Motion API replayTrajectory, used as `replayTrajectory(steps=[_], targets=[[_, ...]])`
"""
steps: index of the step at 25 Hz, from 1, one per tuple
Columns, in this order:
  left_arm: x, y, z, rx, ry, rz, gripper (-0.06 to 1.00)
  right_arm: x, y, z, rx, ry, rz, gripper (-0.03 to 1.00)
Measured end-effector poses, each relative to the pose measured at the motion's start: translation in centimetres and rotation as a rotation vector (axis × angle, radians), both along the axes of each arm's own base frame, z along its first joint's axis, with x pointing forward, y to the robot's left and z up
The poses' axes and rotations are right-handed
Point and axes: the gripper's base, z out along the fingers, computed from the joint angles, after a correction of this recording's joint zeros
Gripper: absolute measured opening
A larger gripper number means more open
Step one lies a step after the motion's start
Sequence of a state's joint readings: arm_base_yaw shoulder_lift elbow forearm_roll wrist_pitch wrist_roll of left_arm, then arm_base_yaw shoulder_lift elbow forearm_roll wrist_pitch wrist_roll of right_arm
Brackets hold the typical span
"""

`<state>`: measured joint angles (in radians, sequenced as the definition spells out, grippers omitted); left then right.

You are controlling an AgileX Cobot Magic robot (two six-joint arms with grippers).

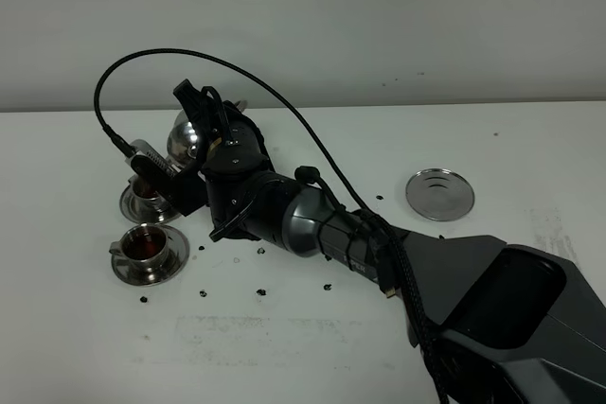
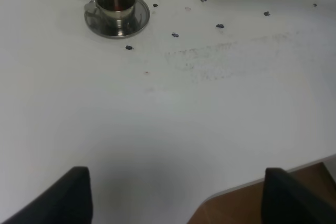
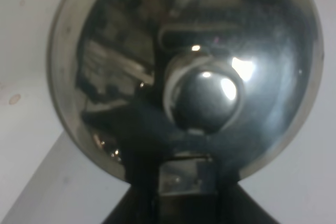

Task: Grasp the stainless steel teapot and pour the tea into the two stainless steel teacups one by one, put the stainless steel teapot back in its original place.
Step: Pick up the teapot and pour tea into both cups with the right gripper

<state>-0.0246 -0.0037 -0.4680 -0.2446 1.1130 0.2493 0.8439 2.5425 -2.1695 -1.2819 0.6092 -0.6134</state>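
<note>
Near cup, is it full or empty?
Not empty: the near cup shows dark reddish liquid inside in the high view. How full it is, cannot tell.

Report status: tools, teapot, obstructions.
Left tool open, empty. Right tool shut on teapot, up by far teacup. Near teacup filled. Disc bare; nothing blocking.

Right arm [image 1: 312,219]: matte black, grey cylindrical joint, black cable [image 1: 170,51] looping above. Left end effector [image 2: 176,182] has blunt black fingers [image 2: 73,198].
</note>
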Motion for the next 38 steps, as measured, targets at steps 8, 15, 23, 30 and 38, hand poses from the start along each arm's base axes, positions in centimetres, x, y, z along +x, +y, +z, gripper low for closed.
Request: replayTrajectory(steps=[8, 15, 23, 30, 38], targets=[[0.0, 0.0, 0.0, -0.001, 0.0, 0.001, 0.64, 0.51, -0.57, 0.09, -0.015, -0.013, -0.015, 0.21], [0.0, 0.0, 0.0, -0.001, 0.0, 0.001, 0.64, 0.52, -0.56, 0.11, -0.018, -0.016, -0.012, 0.21], [0.0, 0.0, 0.0, -0.001, 0.0, 0.001, 0.64, 0.57, -0.59, 0.21, -0.032, -0.032, -0.01, 0.21], [0.0, 0.0, 0.0, -0.001, 0.0, 0.001, 0.64, 0.59, -0.6, 0.2, -0.038, -0.037, -0.009, 0.21], [0.0, 0.0, 0.0, -0.001, 0.0, 0.001, 0.64, 0.68, -0.54, -0.73, -0.065, -0.041, -0.002, 0.21]])
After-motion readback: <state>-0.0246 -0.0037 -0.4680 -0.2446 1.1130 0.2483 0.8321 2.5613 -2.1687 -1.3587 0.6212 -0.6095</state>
